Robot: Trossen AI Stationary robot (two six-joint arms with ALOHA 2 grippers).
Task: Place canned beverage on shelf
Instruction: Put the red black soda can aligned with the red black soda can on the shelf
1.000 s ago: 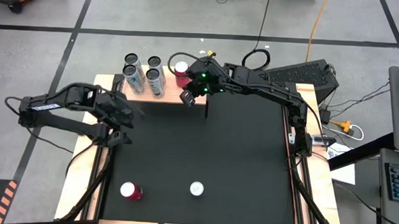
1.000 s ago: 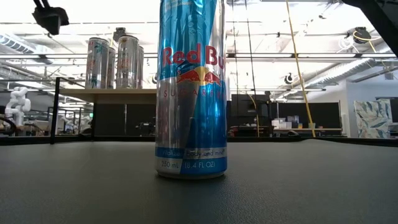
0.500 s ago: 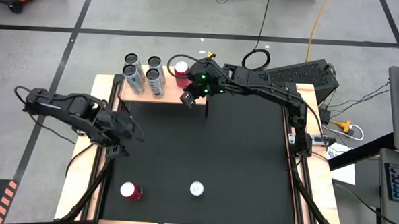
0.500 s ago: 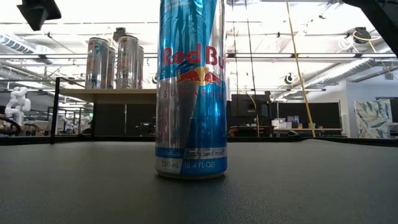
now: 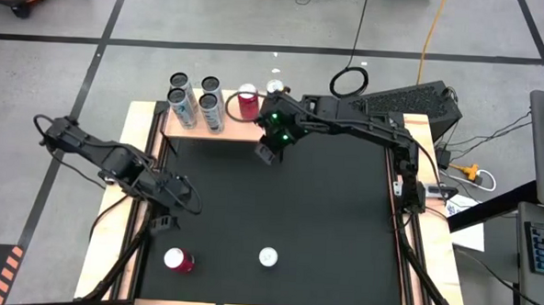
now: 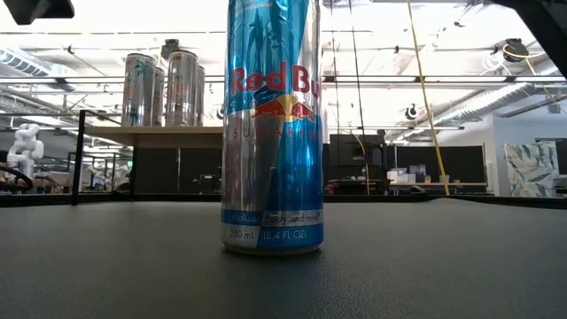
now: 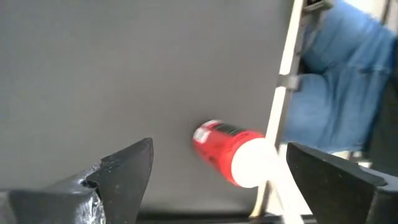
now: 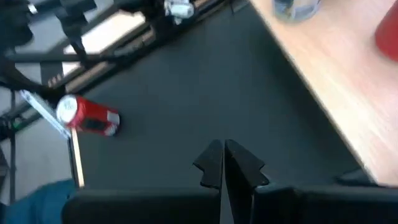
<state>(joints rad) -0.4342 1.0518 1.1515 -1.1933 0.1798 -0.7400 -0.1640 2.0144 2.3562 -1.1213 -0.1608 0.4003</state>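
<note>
The shelf point(image 5: 220, 123) stands at the table's far left and bears several silver cans point(image 5: 194, 98) and one red can point(image 5: 248, 101). On the black mat stand a red can point(image 5: 177, 259) near the front left and a blue-and-silver can point(image 5: 267, 257), which fills the low view point(image 6: 270, 124). My left gripper point(image 5: 167, 218) hangs open above the mat, short of the red can point(image 7: 224, 144), which shows between its fingers point(image 7: 127, 168) farther off. My right gripper point(image 5: 268, 155) is shut point(image 8: 224, 163) over the mat, just in front of the shelf's edge point(image 8: 323, 74), and holds nothing.
The mat lies bare between the shelf and the two cans at the front. A pale frame rail point(image 7: 283, 81) runs along the table's left edge. A person in blue trousers point(image 7: 348, 81) is beside the near edge, near the red can.
My left gripper has swung from beside the shelf toward the table's near edge and the red can on the mat, sinking a little and staying open. My right gripper has drawn back from the red can on the shelf toward the near edge and tipped downward, still shut.
</note>
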